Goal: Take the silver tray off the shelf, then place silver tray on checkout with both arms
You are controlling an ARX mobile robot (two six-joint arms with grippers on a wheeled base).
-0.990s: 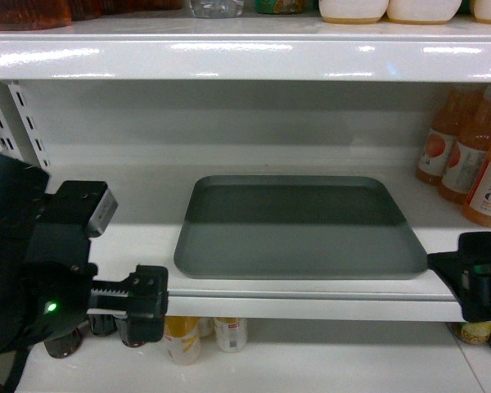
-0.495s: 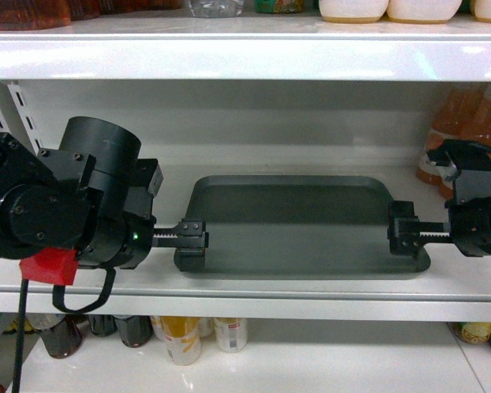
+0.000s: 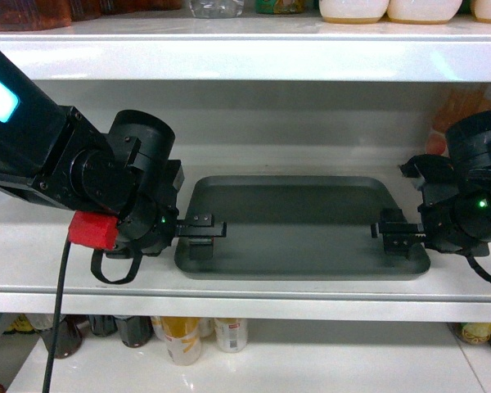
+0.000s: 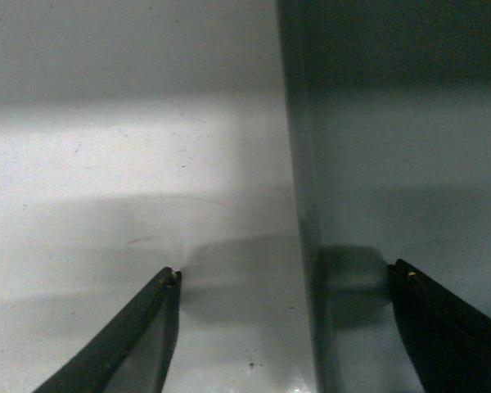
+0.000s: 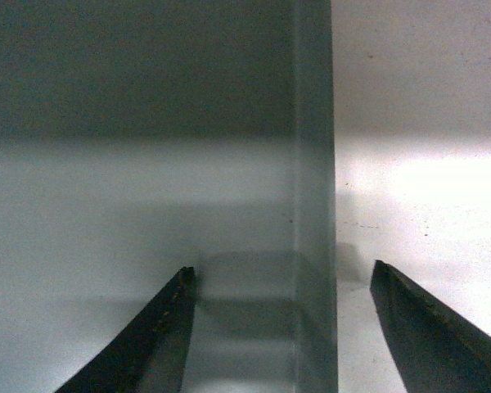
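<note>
The silver tray (image 3: pixel 299 221) lies flat on the white shelf (image 3: pixel 254 296), grey-green with a low rim. My left gripper (image 3: pixel 201 232) is at the tray's left end and my right gripper (image 3: pixel 394 235) at its right end. In the left wrist view the left gripper (image 4: pixel 286 277) is open, its fingers astride the tray's rim (image 4: pixel 299 164), one over the shelf board (image 4: pixel 131 164) and one over the tray floor. The right gripper (image 5: pixel 282 274) is open the same way across the right rim (image 5: pixel 315 164). Neither holds anything. The checkout is out of view.
An upper shelf board (image 3: pixel 245 57) hangs close above both arms. Orange drink bottles (image 3: pixel 454 115) stand behind the right arm. More bottles (image 3: pixel 184 336) sit on the level below. A slotted upright (image 3: pixel 24 115) stands at the back left.
Both arms came down, swung in to the tray's two ends and reached further onto the shelf. Their open jaws now straddle the rims. The tray has not moved.
</note>
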